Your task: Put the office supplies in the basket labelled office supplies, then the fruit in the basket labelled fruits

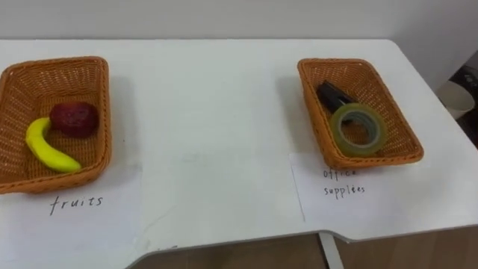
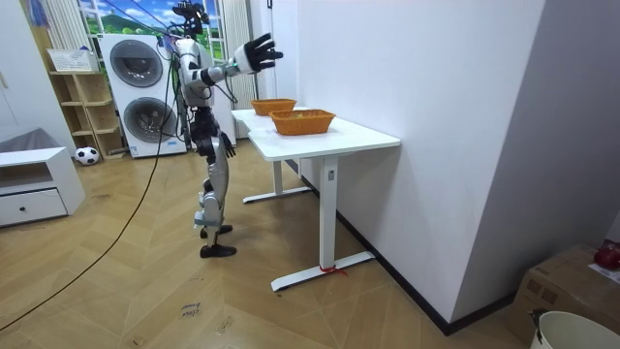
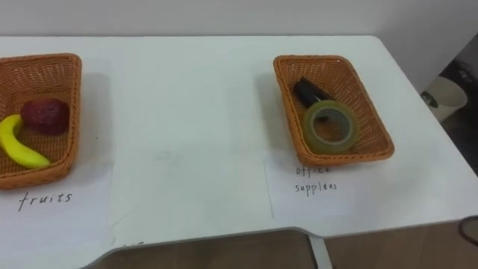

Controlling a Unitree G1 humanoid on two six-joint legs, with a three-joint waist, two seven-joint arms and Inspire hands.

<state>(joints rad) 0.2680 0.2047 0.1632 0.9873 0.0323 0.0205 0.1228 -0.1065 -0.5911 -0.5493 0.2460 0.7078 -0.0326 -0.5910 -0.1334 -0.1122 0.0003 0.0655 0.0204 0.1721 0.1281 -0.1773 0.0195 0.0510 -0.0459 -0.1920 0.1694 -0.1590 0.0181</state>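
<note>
Left eye view: a white table (image 1: 224, 112) carries two woven orange-brown baskets, set well apart. The fruit basket (image 1: 56, 63) stands at the robot's left and holds a yellow banana (image 1: 46, 148), curved and lying on its side, with a dark red, rough-skinned round fruit (image 1: 75, 118) touching its upper end. The office basket (image 1: 336, 64) stands at the robot's right and holds a roll of translucent yellowish tape (image 1: 337, 134) lying nearly flat against the near wall, and a black elongated item (image 1: 334, 93) just behind it, partly covered by the roll; its type cannot be determined. A white paper sheet with a handwritten label lies in front of each basket (image 1: 75, 217) (image 1: 358, 198). Room view: the robot stands upright on the wood floor, a little back from the table's long edge, with washing machines (image 2: 136, 63) behind it. The right hand (image 2: 257, 50) is raised at about shoulder height toward the table, fingers spread wide and holding nothing. The left hand (image 2: 229, 145) sits low by the hip; its fingers are open.
</note>
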